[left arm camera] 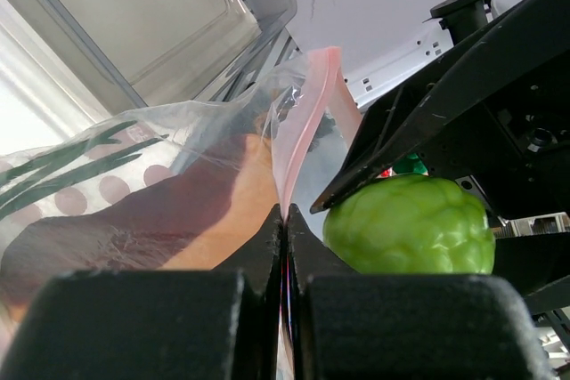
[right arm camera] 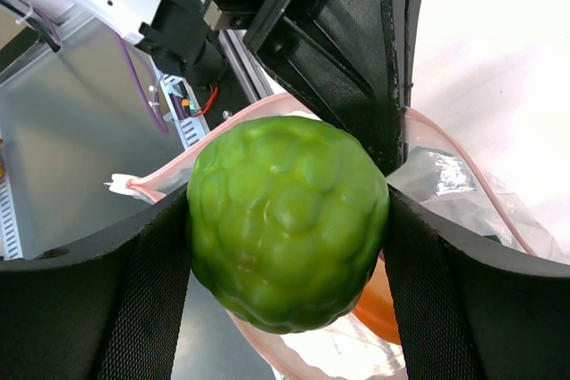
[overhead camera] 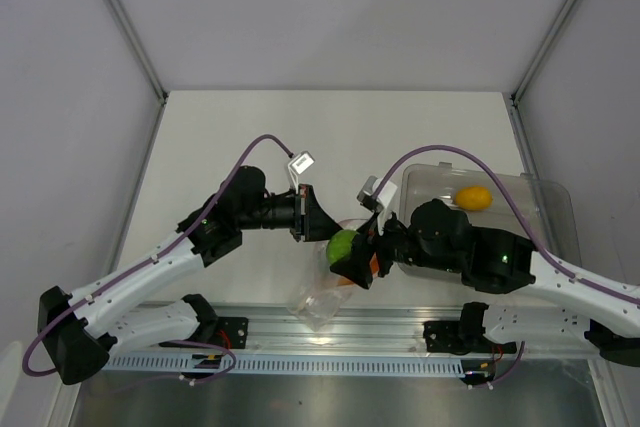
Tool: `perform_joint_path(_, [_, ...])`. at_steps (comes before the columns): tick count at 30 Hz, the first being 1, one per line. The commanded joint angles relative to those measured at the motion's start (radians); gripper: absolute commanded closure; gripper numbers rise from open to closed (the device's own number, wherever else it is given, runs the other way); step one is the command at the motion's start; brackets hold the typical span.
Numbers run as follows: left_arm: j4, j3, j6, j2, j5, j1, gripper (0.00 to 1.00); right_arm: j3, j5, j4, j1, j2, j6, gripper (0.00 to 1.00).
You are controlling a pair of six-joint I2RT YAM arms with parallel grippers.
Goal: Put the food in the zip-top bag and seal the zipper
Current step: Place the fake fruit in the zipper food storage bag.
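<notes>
Black fingers of the right pincer clamp a bumpy green fruit between them, just over the open mouth of the clear bag. Its partner, the left pincer, is pinched tight on the bag's pink zipper edge. Inside the bag lies a rounded orange and reddish fruit. One yellow-orange fruit sits in the clear tray on the tabletop.

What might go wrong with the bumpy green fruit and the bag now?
1. The green fruit looks nearly as wide as the mouth of the zip-top bag, so it might catch on the zipper and roll off outside.
2. Only the left jaws pinch the bag, on one edge; a push from the fruit might tug it free or fold the mouth shut.
</notes>
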Motion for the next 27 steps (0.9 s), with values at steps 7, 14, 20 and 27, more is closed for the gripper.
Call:
perform_joint_path(7, [0.015, 0.045, 0.002, -0.013, 0.005, 0.011, 1.00, -0.011, 0.035, 0.024, 0.012, -0.007, -0.014, 0.13])
perform_joint_path(14, [0.023, 0.039, -0.004, -0.012, 0.005, 0.011, 0.99, -0.017, 0.049, 0.029, 0.014, -0.012, -0.005, 0.01])
perform_joint_path(20, [0.025, 0.040, -0.003, -0.013, 0.006, 0.011, 0.99, -0.009, 0.122, 0.020, 0.014, -0.021, 0.008, 0.01])
perform_joint_path(27, [0.020, 0.033, -0.001, -0.016, 0.006, 0.009, 1.00, 0.017, 0.290, -0.013, 0.014, -0.067, 0.054, 0.00])
